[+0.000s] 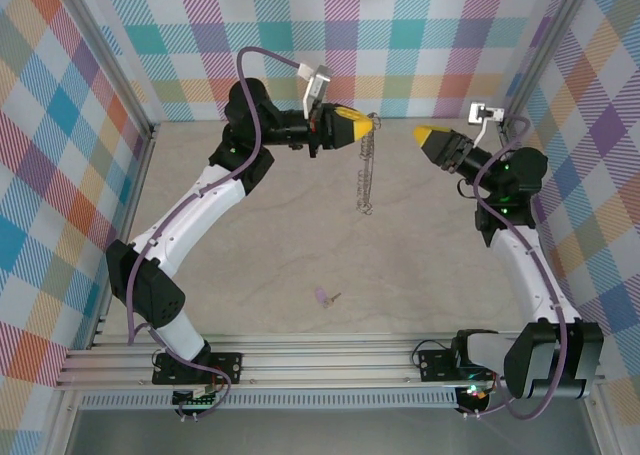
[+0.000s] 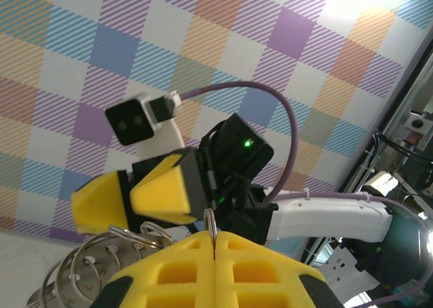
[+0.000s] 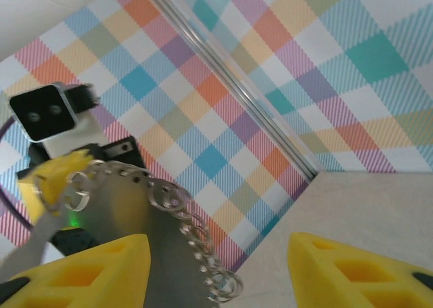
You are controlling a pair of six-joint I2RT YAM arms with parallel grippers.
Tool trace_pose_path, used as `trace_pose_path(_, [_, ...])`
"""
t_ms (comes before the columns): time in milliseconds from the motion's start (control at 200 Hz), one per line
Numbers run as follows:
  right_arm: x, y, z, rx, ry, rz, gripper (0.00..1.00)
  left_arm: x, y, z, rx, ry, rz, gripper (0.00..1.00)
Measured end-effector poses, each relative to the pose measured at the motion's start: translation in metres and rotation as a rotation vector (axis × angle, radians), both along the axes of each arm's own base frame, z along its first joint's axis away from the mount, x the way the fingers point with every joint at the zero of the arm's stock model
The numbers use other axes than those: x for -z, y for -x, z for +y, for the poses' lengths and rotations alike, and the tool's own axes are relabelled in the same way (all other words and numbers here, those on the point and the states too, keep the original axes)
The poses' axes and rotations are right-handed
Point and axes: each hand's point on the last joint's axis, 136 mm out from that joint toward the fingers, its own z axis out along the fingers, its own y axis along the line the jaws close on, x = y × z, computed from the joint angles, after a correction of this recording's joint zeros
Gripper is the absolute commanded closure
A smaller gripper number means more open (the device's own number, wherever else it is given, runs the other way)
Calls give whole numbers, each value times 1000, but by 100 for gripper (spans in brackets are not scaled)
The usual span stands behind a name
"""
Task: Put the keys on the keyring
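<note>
Two yellow, blocky, foam-like grippers face each other over the far half of the table. L gripper (image 1: 369,123) is clamped on the keyring (image 1: 365,175), pads pressed flat together w/ thin grey wire poking out of the seam. The hoop hangs below it, seen edge-on from the top cam, rim fringed w/ small silvery loops. R gripper (image 1: 419,133) sits just right of the ring, not touching, jaws apart w/ nothing betw. them. Key (image 1: 322,296), w/ lilac plastic head and short grey blade, lies flat on the pale matte tabletop (image 1: 250,275), well apart from both grippers, nearer the bases. Walls (image 1: 400,35) have a pastel plaid print.
</note>
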Motion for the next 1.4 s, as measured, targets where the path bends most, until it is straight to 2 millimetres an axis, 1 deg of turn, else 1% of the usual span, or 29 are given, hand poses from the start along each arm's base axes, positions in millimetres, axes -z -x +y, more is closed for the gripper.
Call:
trace_pose_path(150, [-13, 9, 7, -42, -8, -43, 51, 6, 0, -1, 5, -11, 0, 100])
trace_pose_path(290, [-25, 17, 20, -97, -10, -79, 55, 9, 1, -1, 14, -21, 9, 100])
trace_pose_path(475, [-31, 27, 32, -145, -5, -111, 57, 10, 3, -1, 23, -25, 8, 100])
trace_pose_path(610, [-34, 30, 40, -178, -2, -120, 59, 10, 3, -1, 27, -26, 8, 100])
trace_pose_path(905, [-48, 36, 51, -218, -4, -154, 61, 12, 3, -2, 31, -32, 15, 100])
trace_pose_path(1020, [-48, 36, 56, -234, -3, -153, 61, 13, 3, -2, 31, -35, 19, 100])
trace_pose_path(1200, [-40, 31, 65, -258, -3, -127, 63, 15, 3, -2, 38, -42, 28, 100])
trace_pose_path(1400, [-39, 32, 68, -268, -1, -127, 66, 16, 3, -2, 42, -44, 28, 100])
